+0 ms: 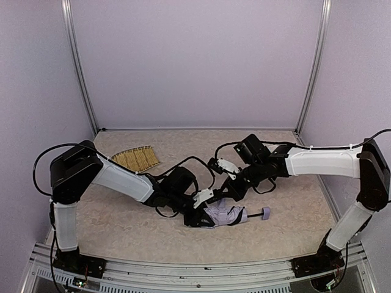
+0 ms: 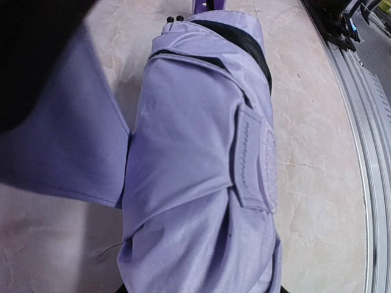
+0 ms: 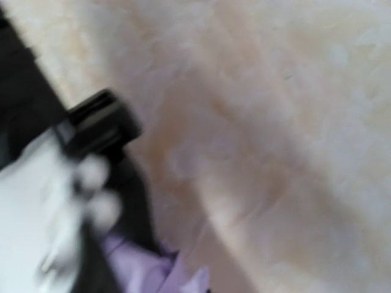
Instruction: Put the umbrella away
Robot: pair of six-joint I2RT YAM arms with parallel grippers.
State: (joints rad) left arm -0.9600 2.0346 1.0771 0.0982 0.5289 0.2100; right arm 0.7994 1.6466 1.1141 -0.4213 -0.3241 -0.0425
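The umbrella (image 1: pixel 223 215) lies folded on the table in front of the arms, a pale lavender bundle with black lining. Its thin shaft and small handle knob (image 1: pixel 265 212) point right. My left gripper (image 1: pixel 199 212) is at the bundle's left end. In the left wrist view the umbrella (image 2: pixel 195 183) fills the frame, its closing strap (image 2: pixel 256 155) lies on top, and the bundle runs down between my jaws, which seem closed on it. My right gripper (image 1: pixel 234 188) hovers just above and behind the bundle. The right wrist view is blurred, with lavender fabric (image 3: pixel 140 268) at the bottom; its fingers do not show.
A woven straw mat (image 1: pixel 135 159) lies at the back left of the table. Black cables loop between the two arms. The metal front rail (image 2: pixel 366 183) runs close beside the umbrella. Side walls and corner posts enclose the table.
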